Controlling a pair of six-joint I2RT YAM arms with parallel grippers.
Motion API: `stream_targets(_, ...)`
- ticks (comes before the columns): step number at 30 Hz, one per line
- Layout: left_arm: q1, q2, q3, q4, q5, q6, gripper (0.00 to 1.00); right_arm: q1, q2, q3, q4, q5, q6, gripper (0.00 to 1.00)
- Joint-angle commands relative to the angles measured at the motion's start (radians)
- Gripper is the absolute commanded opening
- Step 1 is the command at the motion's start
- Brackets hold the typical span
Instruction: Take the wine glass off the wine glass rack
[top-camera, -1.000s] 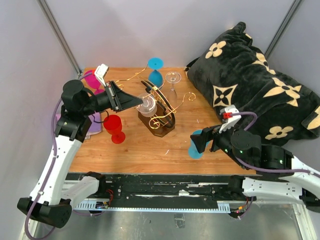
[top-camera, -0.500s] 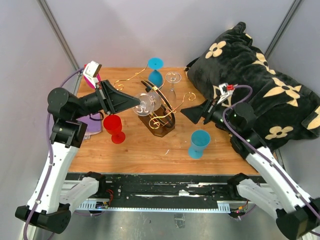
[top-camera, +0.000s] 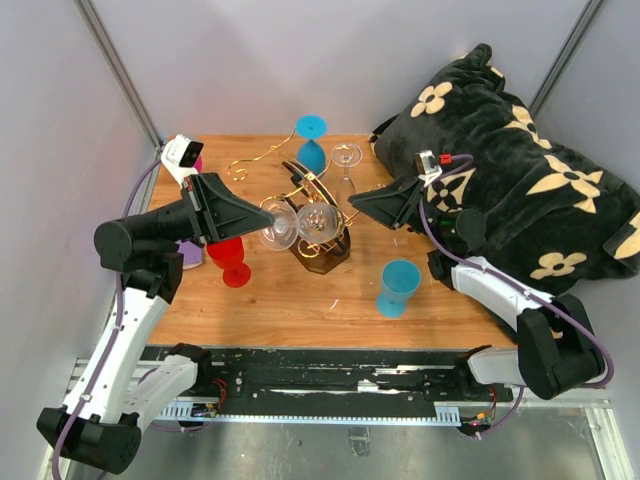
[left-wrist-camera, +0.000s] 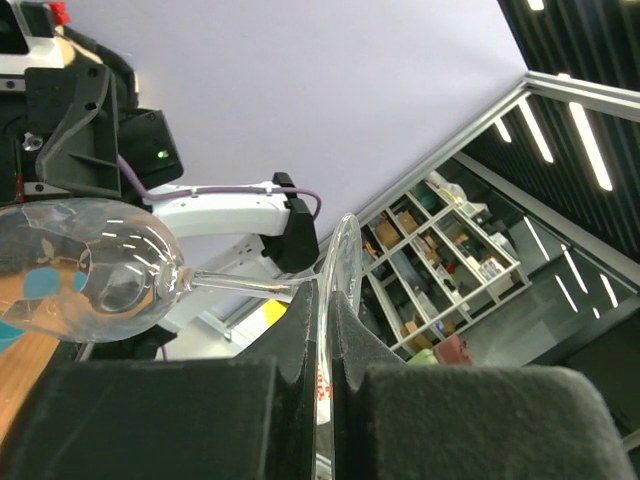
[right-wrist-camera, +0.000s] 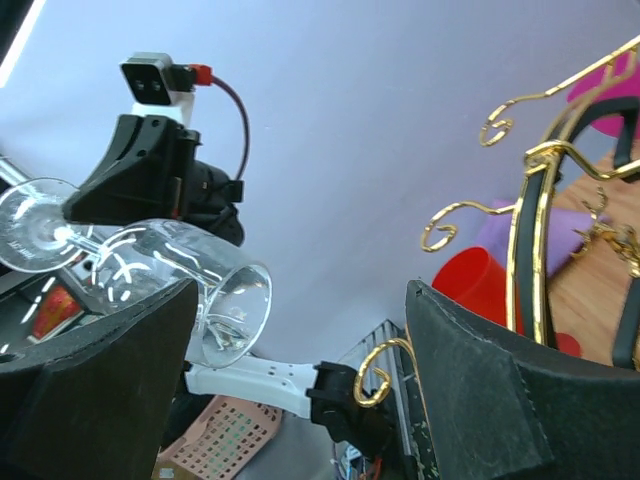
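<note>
The clear wine glass lies on its side in the air just above the wine glass rack, a dark arched wooden base with gold scrolled wire arms. My left gripper is shut on the glass's foot. In the left wrist view my left gripper pinches the thin foot edge, and the stem runs left to the bowl. My right gripper is open just right of the bowl, not touching it. In the right wrist view the bowl's mouth lies by the left finger of my right gripper, with gold rack arms to the right.
A second clear wine glass and a blue goblet hang upside down at the back of the rack. A red goblet is left of it and a blue cup at front right. A black flower-patterned blanket fills the right side.
My left gripper has lifted the glass higher above the rack and turned it. My right arm has left the blue cup, risen and swung left to the glass bowl, open.
</note>
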Motion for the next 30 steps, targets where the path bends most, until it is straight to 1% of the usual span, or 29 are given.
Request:
stream_targets(1, -0.002, -0.003, 0.014, 0.129, -0.021, -0.057, 0.00, -0.004, 0.013, 0.011, 0.305, -0.046, 0.150, 0.85)
stream_targets(6, -0.001, 0.003, 0.004, 0.118, -0.026, -0.035, 0.00, 0.023, -0.012, 0.014, 0.307, -0.059, 0.169, 0.83)
stream_targets(10, -0.002, 0.004, -0.013, 0.141, -0.034, -0.044, 0.01, 0.053, -0.019, 0.023, 0.301, -0.061, 0.178, 0.82)
stream_targets(18, -0.002, 0.016, 0.007, 0.157, -0.032, -0.048, 0.00, 0.106, -0.011, 0.037, 0.293, -0.055, 0.175, 0.80)
stream_targets(25, -0.001, 0.024, -0.009, 0.143, -0.035, -0.026, 0.01, 0.116, -0.034, 0.035, 0.305, -0.059, 0.201, 0.74)
stream_targets(30, -0.002, 0.033, -0.027, 0.166, -0.045, -0.030, 0.00, 0.129, -0.049, 0.033, 0.310, -0.070, 0.216, 0.68)
